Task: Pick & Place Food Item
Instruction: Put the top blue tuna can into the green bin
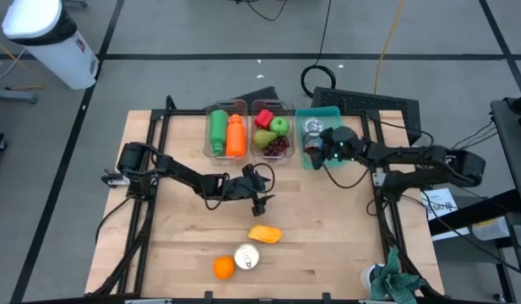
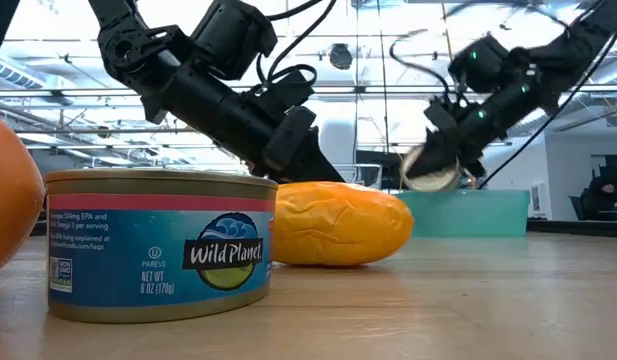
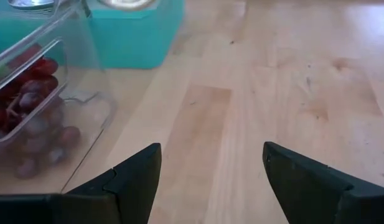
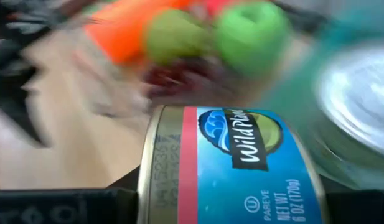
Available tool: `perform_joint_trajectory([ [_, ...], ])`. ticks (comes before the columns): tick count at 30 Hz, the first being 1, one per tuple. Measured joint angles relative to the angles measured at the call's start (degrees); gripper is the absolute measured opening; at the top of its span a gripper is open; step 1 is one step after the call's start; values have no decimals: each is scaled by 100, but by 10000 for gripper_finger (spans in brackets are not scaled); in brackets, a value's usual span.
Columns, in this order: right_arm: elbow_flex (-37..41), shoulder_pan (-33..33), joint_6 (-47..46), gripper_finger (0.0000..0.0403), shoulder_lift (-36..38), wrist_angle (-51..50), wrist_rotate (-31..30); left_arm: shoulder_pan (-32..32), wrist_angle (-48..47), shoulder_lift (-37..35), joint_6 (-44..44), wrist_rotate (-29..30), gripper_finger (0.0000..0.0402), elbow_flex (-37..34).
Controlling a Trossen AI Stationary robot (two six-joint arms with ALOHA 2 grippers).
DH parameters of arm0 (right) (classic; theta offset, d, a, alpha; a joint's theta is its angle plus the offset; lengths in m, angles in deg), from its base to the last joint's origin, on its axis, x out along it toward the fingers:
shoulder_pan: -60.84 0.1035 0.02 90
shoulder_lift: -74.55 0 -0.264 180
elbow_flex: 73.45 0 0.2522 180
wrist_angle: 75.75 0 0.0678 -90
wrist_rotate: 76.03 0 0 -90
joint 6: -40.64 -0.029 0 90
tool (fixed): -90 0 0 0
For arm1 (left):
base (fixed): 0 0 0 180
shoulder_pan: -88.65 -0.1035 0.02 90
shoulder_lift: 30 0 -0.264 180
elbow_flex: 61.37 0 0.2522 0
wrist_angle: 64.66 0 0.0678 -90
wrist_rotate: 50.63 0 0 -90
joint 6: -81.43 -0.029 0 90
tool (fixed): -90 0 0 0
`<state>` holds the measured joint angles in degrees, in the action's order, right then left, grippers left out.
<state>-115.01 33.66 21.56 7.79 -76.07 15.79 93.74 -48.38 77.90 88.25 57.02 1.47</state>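
On the wooden surface (image 1: 328, 245), the left tool (image 1: 262, 201) hovers spread apart; the right tool (image 1: 315, 150) clamps a tuna can (image 4: 235, 165) over the teal bin (image 1: 328, 111).

Left gripper (image 1: 262, 203) mid-table, fingers apart and empty; right gripper (image 1: 315, 150) raised, clamped.

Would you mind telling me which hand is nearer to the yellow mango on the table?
Left. The left hand hovers open just behind the mango; the right hand is far off over the teal bin, holding a can.
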Motion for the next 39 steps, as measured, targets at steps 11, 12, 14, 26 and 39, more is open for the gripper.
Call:
perform_joint_trajectory([
  [11, 589, -640, -596, 153, 5, 378, 913, -3, 0, 0, 16, -9, 285, -1],
  [12, 625, -631, -650, 153, 1, 348, 1023, -3, 0, 0, 16, -9, 285, -2],
  [14, 687, -612, -746, 153, -2, 328, 1119, -3, -4, 0, 16, -9, 285, -2],
  [26, 788, -610, -722, 280, 2, 397, 1042, -3, -11, 2, 43, -13, 285, -2],
  [39, 788, -609, 192, 255, 503, 418, 1032, -3, -61, 2, 89, -15, 285, -2],
])
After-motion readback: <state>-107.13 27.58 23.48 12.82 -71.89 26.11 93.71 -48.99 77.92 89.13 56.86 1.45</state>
